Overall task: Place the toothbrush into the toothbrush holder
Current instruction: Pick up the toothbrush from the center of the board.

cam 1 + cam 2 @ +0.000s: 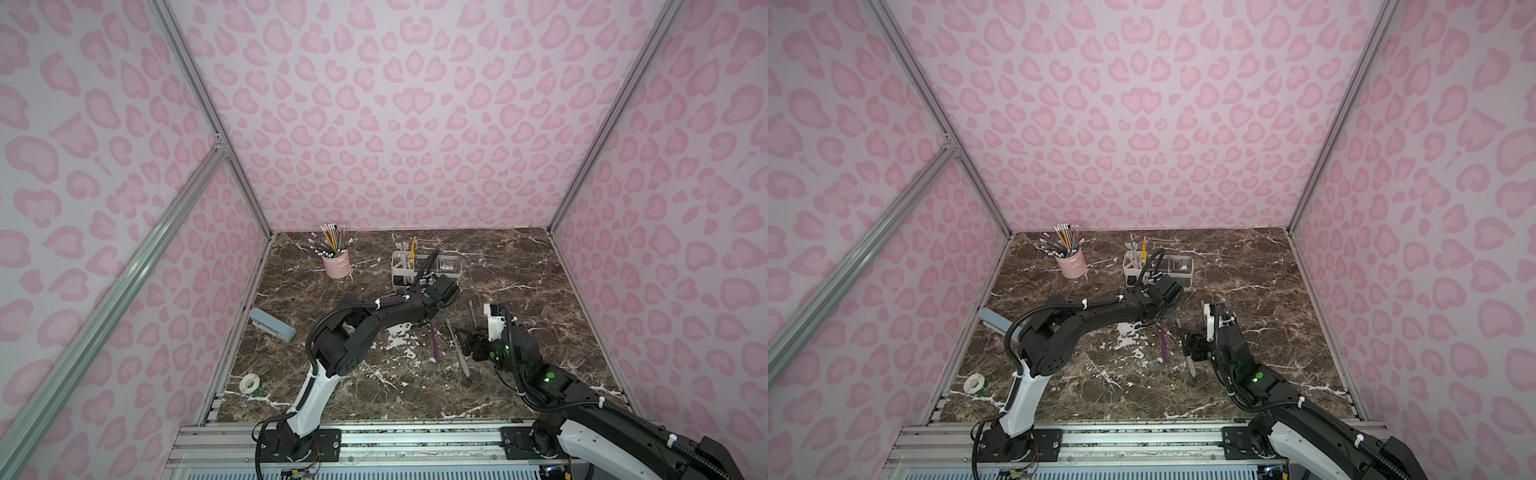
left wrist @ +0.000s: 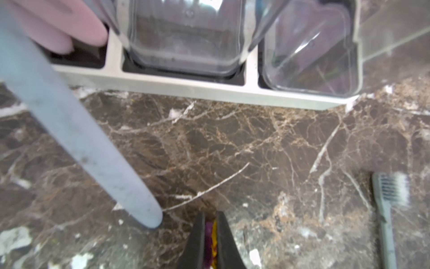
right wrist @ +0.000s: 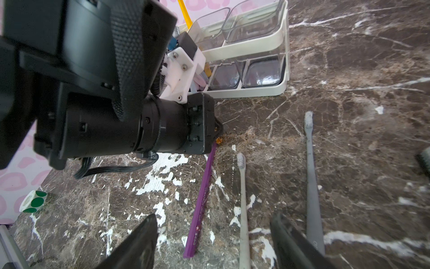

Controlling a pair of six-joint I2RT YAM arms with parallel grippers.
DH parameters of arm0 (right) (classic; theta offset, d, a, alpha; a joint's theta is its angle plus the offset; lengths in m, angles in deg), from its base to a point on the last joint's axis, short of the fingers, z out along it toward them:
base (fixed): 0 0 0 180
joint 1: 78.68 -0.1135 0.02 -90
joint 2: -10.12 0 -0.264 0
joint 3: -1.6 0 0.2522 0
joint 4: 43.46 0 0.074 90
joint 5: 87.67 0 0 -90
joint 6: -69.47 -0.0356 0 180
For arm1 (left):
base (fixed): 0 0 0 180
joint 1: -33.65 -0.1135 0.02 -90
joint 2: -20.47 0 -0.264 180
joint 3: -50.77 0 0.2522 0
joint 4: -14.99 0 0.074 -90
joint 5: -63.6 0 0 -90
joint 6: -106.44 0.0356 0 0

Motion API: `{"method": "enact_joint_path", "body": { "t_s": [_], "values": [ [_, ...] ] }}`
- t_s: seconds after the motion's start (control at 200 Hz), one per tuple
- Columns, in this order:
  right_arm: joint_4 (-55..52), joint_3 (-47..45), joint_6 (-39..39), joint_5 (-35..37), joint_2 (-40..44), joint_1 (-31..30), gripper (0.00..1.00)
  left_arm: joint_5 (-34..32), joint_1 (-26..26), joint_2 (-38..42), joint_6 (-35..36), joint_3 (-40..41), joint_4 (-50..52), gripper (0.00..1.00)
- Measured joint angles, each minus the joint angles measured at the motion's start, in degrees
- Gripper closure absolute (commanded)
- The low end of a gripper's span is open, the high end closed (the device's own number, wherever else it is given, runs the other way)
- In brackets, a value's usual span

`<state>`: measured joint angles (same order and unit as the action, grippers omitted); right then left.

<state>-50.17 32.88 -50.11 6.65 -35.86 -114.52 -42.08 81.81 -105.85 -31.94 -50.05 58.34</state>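
As I look down in both top views, the left hand (image 1: 434,313) is closed on the head end of the slim purple toothbrush (image 1: 435,343), whose handle runs back towards the arm bases over the dark marbled surface (image 1: 540,291). The white open-frame plastic toothbrush holder (image 1: 395,270) stands just beyond that hand, apart from the toothbrush. A round pink cup of pencils (image 1: 337,264) sits to its left. The right hand (image 1: 467,343) hangs with its jaws wide over a pale grey toothbrush (image 1: 457,349) and a dark grey toothbrush (image 1: 473,311). I see the same grip in a top view (image 1: 1165,313), with the purple handle (image 1: 1164,340) pointing away from the holder (image 1: 1187,270).

From the left wrist, I see the left hand (image 2: 210,223) pinched narrow on purple and yellow, the toothbrush (image 2: 209,233) head. The holder's white rail (image 2: 186,86) lies ahead, carrying two clear square cups (image 2: 186,35). A pale blue handle (image 2: 69,121) leans out of its slot end.

From the right wrist, the right hand (image 3: 214,219) is spread wide and holds nothing. The purple toothbrush (image 3: 202,202) has its tail on the surface beside the pale grey one (image 3: 243,205); I cannot tell whether its head end is lifted. The holder (image 3: 256,90) stands beyond. A roll of green stickers (image 3: 32,201) lies by the wall.
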Motion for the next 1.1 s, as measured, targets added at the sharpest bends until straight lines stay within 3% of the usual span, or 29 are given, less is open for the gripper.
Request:
{"method": "enact_joint_path", "body": {
  "t_s": [0.375,0.71,0.84,1.1],
  "values": [
    [4.6,-2.9,-2.6,-5.2,-4.3,0.0,0.21,0.2,0.0,4.7,0.4,2.4,0.8,0.92],
    [13.3,-2.2,-6.6,-15.8,-19.3,-2.2,0.23,0.9,0.7,8.1,-0.1,2.7,0.8,0.92],
    [16.0,-1.3,-7.6,-17.4,-21.9,-4.1,0.26,1.0,0.8,8.5,-0.3,3.0,0.7,0.92],
    [18.9,-0.7,-9.4,-17.6,-25.9,-5.0,0.43,1.7,1.1,9.1,-1.2,3.9,0.7,0.92]
  ]
}}
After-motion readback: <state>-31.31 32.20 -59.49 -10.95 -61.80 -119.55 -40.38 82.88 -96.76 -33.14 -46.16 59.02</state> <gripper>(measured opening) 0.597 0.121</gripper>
